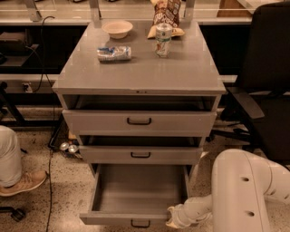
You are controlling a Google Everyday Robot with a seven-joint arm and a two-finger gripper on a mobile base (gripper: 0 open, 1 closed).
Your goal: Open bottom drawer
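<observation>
The grey cabinet has three drawers. The bottom drawer (136, 192) is pulled far out, showing its plain grey inside. Its small black loop handle (139, 223) sits at the lower edge of the view. The middle drawer (140, 154) and the top drawer (138, 121) stand slightly ajar. My white arm comes in from the lower right. My gripper (174, 219) is at the drawer's front right corner, against the front panel, to the right of the handle.
On the cabinet top (190, 72) are a bowl (117, 28), a lying can (113, 53), a bottle (163, 40) and a snack bag (166, 13). A black chair (267, 90) stands at the right. A person's leg and shoe (20, 181) are at the left. Cables lie on the floor.
</observation>
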